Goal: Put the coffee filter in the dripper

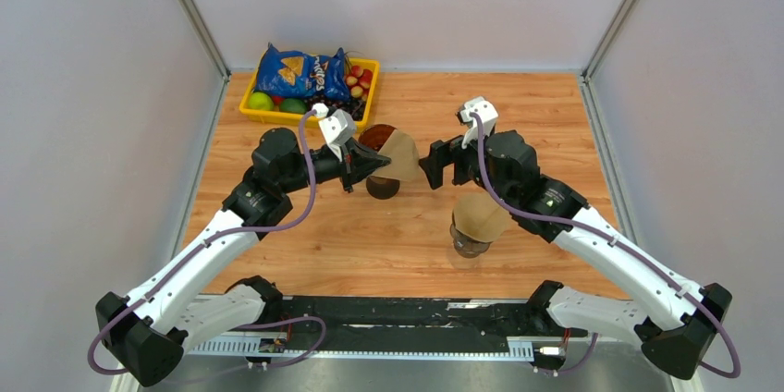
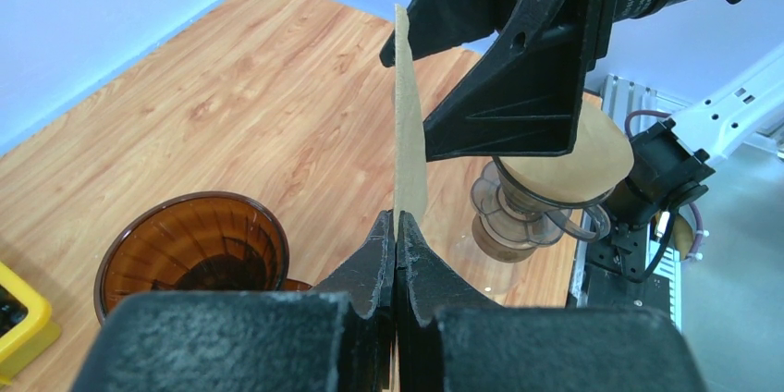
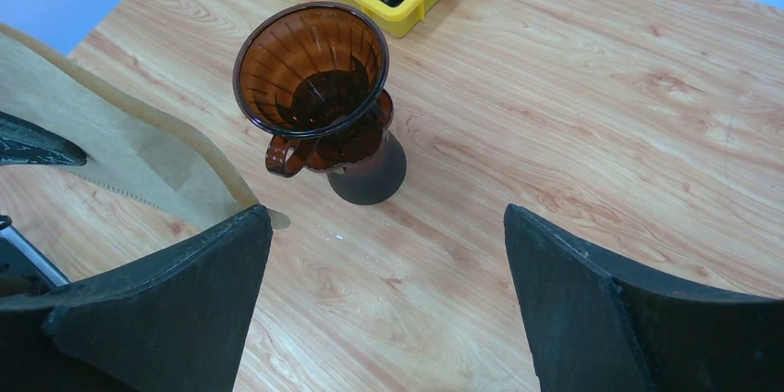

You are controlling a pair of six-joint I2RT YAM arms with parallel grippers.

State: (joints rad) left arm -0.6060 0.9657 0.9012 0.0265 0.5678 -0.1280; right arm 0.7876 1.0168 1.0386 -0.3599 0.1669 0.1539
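Coffee filter (image 2: 409, 133), folded flat and standing on edge, long axis pointing right, is pinched in the closed left hand (image 2: 396, 237) just right of the dripper (image 3: 312, 68), facing the open right hand (image 3: 384, 226)

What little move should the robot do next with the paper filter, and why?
Probably the right gripper should ease forward and pinch the coffee filter's free edge. The left gripper is shut on the filter, which is folded flat, the right one's jaws stand open facing it, and the brown dripper is empty.
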